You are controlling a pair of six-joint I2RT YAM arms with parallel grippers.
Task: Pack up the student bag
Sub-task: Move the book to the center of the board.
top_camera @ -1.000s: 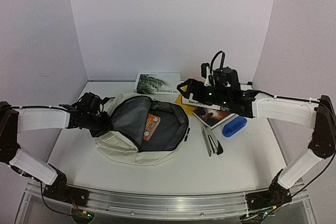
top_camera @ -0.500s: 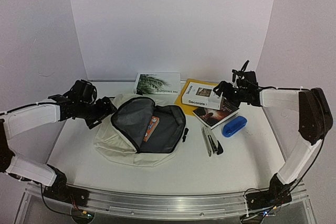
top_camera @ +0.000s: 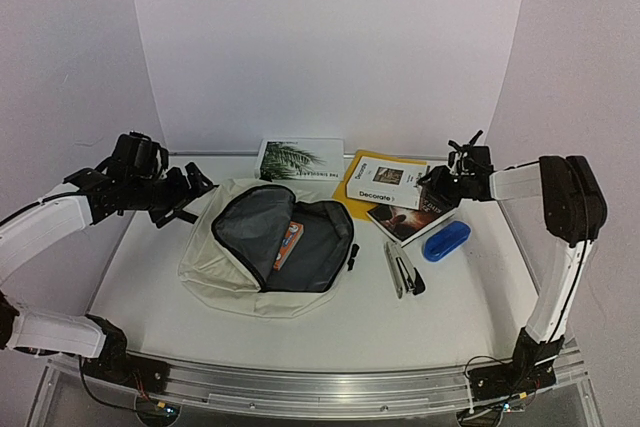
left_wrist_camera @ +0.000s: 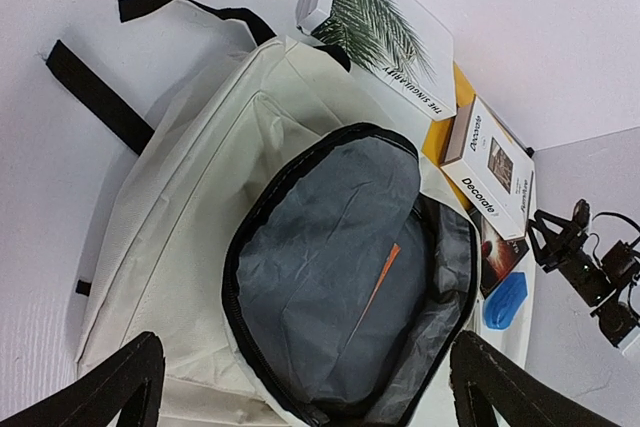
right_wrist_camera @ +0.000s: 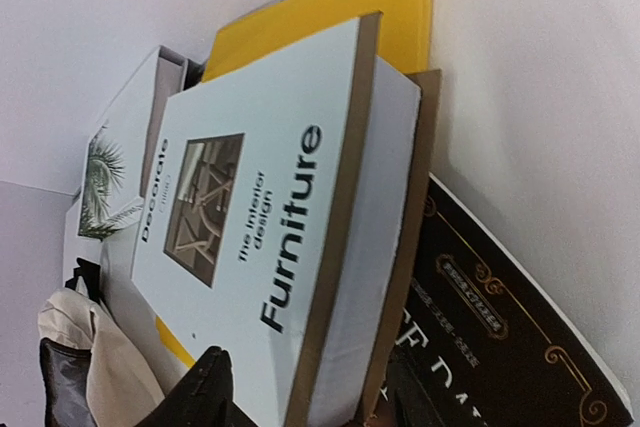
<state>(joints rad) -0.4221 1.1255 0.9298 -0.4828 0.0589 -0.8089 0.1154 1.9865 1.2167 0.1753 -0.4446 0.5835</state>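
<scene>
Your left gripper (top_camera: 192,197) hangs spread wide over the white table (top_camera: 330,332), with the unzipped student bag (top_camera: 215,269) just ahead of its fingertips. Your right gripper (top_camera: 432,183) straddles the Furniture book (right_wrist_camera: 260,237); you cannot tell whether it pinches. Plain white walls (top_camera: 330,37) surround everything.

Cream student bag (top_camera: 215,272), flat, unzipped, mid-table
</scene>
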